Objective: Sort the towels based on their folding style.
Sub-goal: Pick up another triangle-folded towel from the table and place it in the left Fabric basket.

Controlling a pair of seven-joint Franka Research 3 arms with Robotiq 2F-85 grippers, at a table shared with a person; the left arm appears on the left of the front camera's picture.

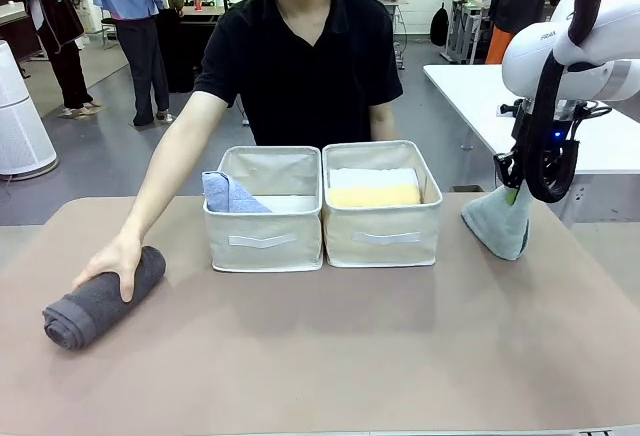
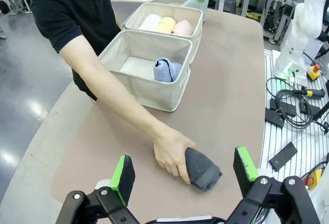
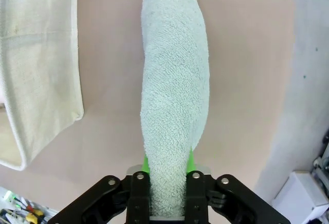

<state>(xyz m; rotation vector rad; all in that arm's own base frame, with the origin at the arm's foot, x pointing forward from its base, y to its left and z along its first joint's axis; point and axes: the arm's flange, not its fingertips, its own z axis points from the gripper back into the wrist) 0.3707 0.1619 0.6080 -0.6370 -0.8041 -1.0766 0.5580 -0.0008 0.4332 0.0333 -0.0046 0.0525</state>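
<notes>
While the person's hand is resting on the dark grey rolled towel, which is lying on the table well to the left of the beige bins, the front view is showing the right gripper near the right side of the bins, clenching the narrow top of the grey-green towel, which is hanging down toward the table. A light blue towel is sitting in the left of the bins, and a yellow towel and a white towel are lying in the right one. In the left wrist view, the left gripper is hovering released, its green pads spread wide on either side of the dark grey rolled towel and the person's hand, well apart from the bins, where a pale pink towel is lying beside the yellow one. In the right wrist view, the right gripper is squeezing the grey-green towel between its pads, with a wall of the bins near its side.
</notes>
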